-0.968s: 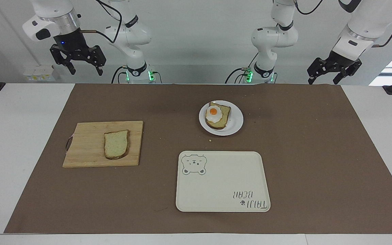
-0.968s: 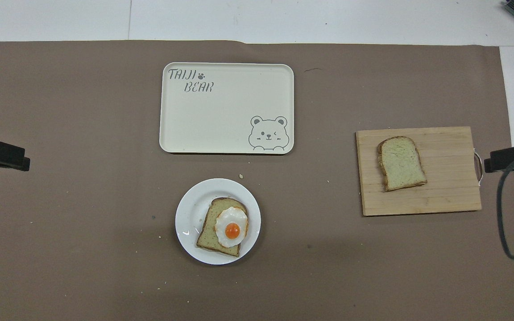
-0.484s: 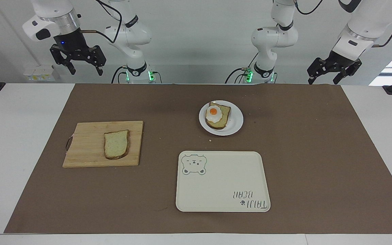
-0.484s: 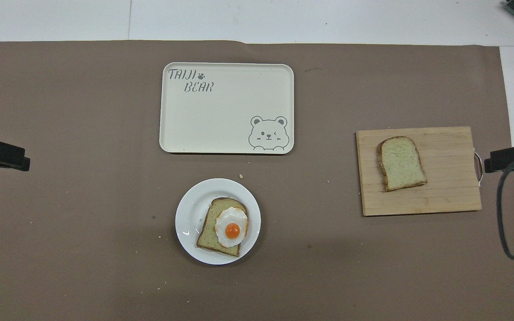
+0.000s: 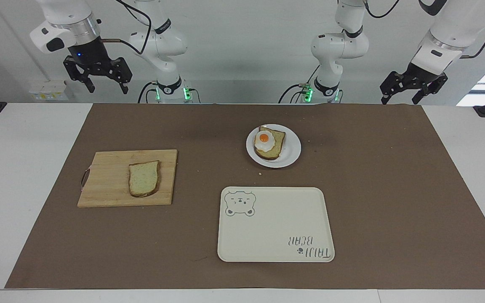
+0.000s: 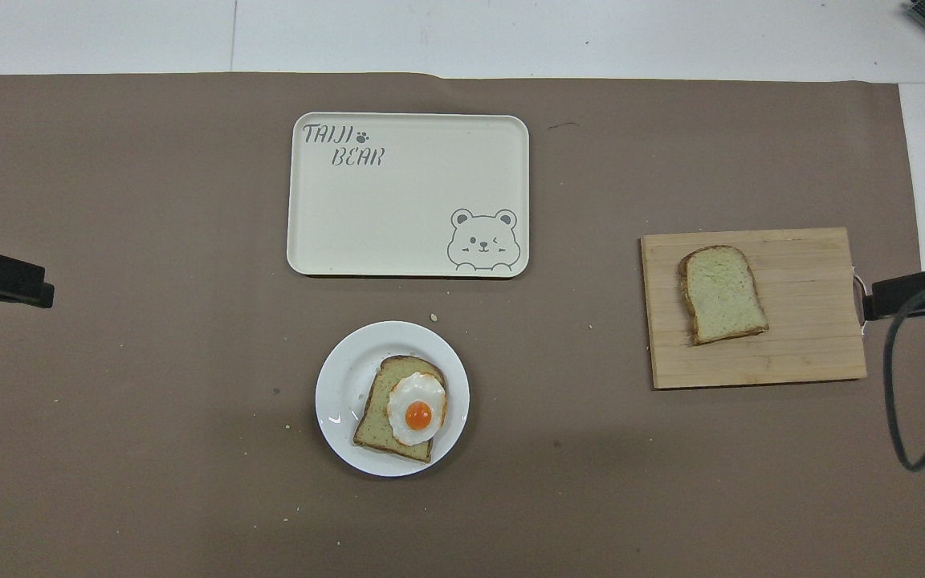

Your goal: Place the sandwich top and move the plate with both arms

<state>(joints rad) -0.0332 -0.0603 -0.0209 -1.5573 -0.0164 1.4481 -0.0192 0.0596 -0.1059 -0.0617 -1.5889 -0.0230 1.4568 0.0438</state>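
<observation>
Both arms up, nothing held. Right hand (image 5: 97,78) hangs high over the bench, midway front to back, at the right arm's end, fingers spread apart. Left hand (image 5: 411,89) hangs over the bench, also midway, at the left arm's end, fingers also apart. Sandwich top (image 5: 143,178) lies flat on the wooden cutting board (image 5: 107,176) toward the right arm's end. Plate (image 5: 291,151) sits mid-bench, nearer the robots than the bear tray (image 5: 274,235), carrying a bread slice (image 5: 275,145) with a fried egg (image 5: 263,140) on it. All on the brown mat (image 5: 385,189).
</observation>
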